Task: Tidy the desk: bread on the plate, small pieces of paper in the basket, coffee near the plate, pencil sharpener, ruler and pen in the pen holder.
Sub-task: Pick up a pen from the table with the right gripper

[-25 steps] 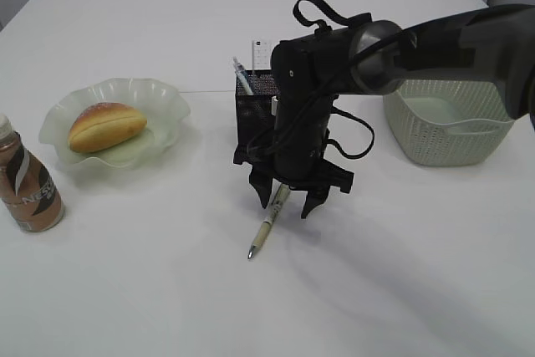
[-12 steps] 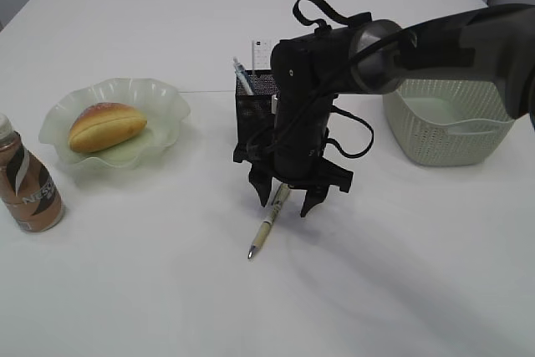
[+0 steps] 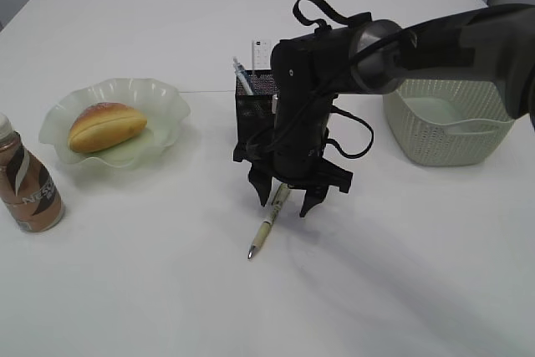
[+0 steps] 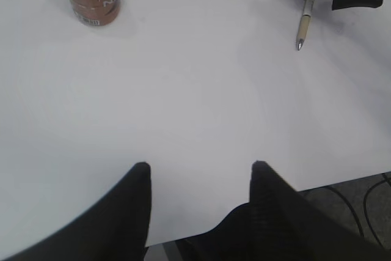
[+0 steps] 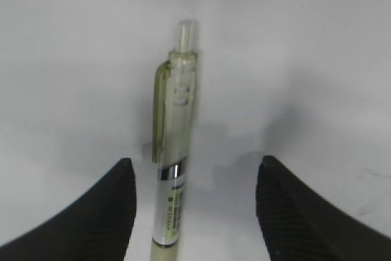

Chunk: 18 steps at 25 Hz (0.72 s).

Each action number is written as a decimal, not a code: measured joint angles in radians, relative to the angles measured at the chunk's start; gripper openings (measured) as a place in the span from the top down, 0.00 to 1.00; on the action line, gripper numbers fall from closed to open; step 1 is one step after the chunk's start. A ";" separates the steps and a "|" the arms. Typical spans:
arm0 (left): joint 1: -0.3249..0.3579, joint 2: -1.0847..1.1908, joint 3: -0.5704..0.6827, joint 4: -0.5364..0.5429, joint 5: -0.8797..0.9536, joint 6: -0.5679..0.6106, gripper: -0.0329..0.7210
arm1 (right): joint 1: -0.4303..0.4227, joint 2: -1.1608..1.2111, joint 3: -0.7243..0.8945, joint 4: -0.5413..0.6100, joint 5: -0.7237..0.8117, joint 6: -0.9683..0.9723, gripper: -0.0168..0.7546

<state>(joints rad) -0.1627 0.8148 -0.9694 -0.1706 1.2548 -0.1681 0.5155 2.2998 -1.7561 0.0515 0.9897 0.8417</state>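
Desk (image 3: 150, 290) smooth matt white; plate (image 3: 167, 102) translucent glossy plastic; basket (image 3: 435, 135) perforated matt plastic; pen holder (image 3: 251, 110) black metal mesh; pen (image 5: 172, 169) glossy plastic, chrome band.

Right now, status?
Right gripper open, straddling pen on desk. Left gripper open, empty. Nothing in the way.

White lettering reading "NESCAFE" runs along the brown-and-cream label of the coffee (image 3: 28, 186) bottle at nine o'clock on the desk (image 3: 167, 290); small dark print on the barrel of the pen (image 5: 169, 212) is too blurred to read
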 joint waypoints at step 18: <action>0.000 0.000 0.000 0.000 0.000 0.000 0.45 | 0.000 0.023 -0.012 0.003 0.036 0.011 0.35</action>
<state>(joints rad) -0.1627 0.8148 -0.9694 -0.1706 1.2548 -0.1681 0.5155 2.3227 -1.7683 0.0545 1.0259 0.8531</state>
